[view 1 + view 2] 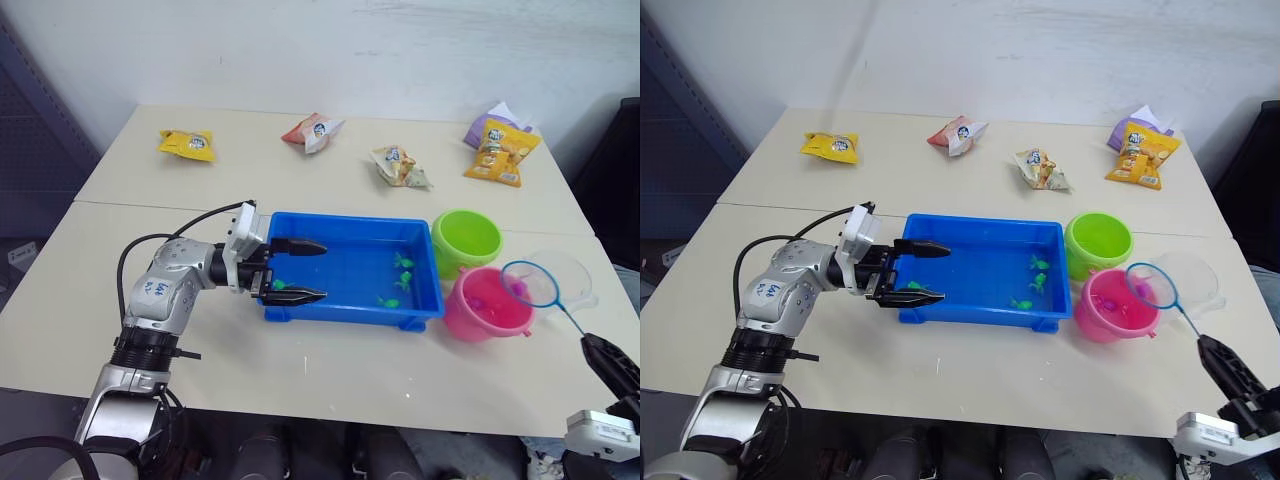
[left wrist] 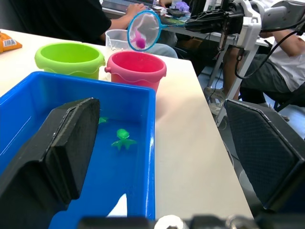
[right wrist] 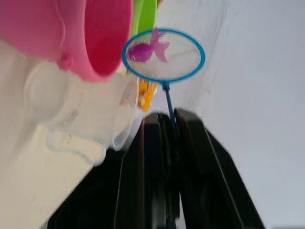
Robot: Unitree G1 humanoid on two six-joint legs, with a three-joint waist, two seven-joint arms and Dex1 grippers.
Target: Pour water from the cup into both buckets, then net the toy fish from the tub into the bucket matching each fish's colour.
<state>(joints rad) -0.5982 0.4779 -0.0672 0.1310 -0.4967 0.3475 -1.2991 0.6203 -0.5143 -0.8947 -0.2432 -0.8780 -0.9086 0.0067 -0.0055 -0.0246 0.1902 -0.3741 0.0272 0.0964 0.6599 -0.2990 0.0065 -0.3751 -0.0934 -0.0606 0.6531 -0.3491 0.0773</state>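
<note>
Left gripper [image 1: 300,270]: jaws apart, above the tub's left end
Right gripper [image 3: 167,143]: jaws clamped on the net handle
Net [image 1: 531,283]: right of frame, over the pink bucket [image 1: 485,305], holding a magenta fish [image 3: 147,49]
Tub [image 1: 350,312]: centre of bench [image 1: 300,190], green fish [image 1: 400,282] inside
Green bucket [image 1: 466,240]: just behind the pink one

Bright plastics on a cream table [image 1: 330,380]

Blue tub [image 1: 340,310] (green fish [image 1: 403,263] inside), lime bucket [image 1: 465,240], pink bucket [image 1: 487,305], light-blue-rimmed net [image 1: 531,283] holding a magenta fish [image 3: 148,49].
</note>
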